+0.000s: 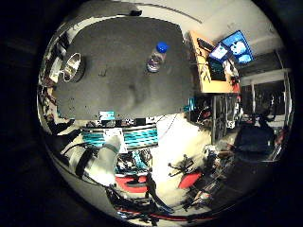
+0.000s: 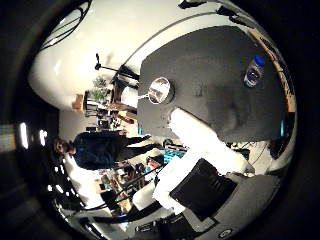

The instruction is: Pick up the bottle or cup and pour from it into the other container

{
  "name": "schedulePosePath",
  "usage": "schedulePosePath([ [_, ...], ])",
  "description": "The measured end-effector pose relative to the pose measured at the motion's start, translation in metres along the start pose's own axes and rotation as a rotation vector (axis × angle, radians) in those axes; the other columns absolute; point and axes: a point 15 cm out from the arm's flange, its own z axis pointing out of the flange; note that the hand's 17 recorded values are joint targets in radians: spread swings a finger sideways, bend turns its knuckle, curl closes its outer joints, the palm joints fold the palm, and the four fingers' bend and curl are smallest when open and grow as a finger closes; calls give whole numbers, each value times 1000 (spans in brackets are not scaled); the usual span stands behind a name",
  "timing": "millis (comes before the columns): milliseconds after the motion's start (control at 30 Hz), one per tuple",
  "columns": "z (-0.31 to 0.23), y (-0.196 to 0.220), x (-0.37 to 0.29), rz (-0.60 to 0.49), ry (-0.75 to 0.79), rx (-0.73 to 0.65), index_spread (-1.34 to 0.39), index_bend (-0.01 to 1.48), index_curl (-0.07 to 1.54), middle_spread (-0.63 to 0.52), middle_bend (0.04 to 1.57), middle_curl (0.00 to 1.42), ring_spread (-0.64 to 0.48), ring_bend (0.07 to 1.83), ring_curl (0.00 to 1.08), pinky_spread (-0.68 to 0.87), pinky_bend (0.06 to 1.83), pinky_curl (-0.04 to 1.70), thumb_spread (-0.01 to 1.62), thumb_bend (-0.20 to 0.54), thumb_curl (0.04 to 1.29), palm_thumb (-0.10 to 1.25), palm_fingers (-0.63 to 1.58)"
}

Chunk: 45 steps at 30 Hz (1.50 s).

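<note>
The dark grey matte worktop (image 1: 118, 66) carries the two task objects, seen from well above. A clear plastic bottle with a blue screw cap (image 1: 156, 57) stands upright near one side edge of the worktop, its long axis vertical and its cap uppermost. A shiny metal cup with a side handle (image 2: 160, 90) stands upright close to the opposite side edge, its open mouth facing up. The two containers are well apart, with bare worktop between them.

The white and black robot hand (image 2: 200, 165) holds nothing and touches neither container. Only part of its body and one pale finger reaching toward the worktop show in the thumb-side view; whether the fingers are extended or curled cannot be told from either view.

Both containers appear small in both views, so the palm is judged to be far above the worktop, beyond its near edge. The bottle lies across the worktop from the hand and toward one side. A grasp would presumably call for a descent and an approach from the side, across the bottle's vertical axis. No pick-up has begun; the pour remains entirely ahead.
</note>
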Motion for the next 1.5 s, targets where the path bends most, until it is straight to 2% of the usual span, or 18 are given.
schedulePosePath([
  [267,5,8,61,141,-92,60,-325,166,329,-83,393,413,-54,754,179,381,889,-9,1195,-23,285,495,401],
  [600,16,-20,113,207,-284,219,-283,173,317,-51,413,407,-19,805,187,384,971,-11,1152,-23,280,440,348],
  [767,19,-41,145,226,-348,359,-281,174,319,-50,421,402,-3,824,187,382,1004,-11,1120,-19,292,472,346],
  [1000,41,-48,182,257,-395,402,-272,182,328,-40,442,405,5,848,191,384,1004,-14,1111,-22,299,476,335],
  [1200,48,-60,210,275,-476,531,-262,185,345,-39,456,406,23,843,187,422,958,-13,1117,-18,307,503,327],
  [1367,62,-54,242,333,-515,588,-250,178,347,-39,466,406,35,833,184,430,935,-12,1120,-22,310,507,319],
  [1500,71,-59,257,316,-554,654,-248,177,343,-39,471,405,37,837,186,434,932,-11,1127,-19,317,524,315],
])
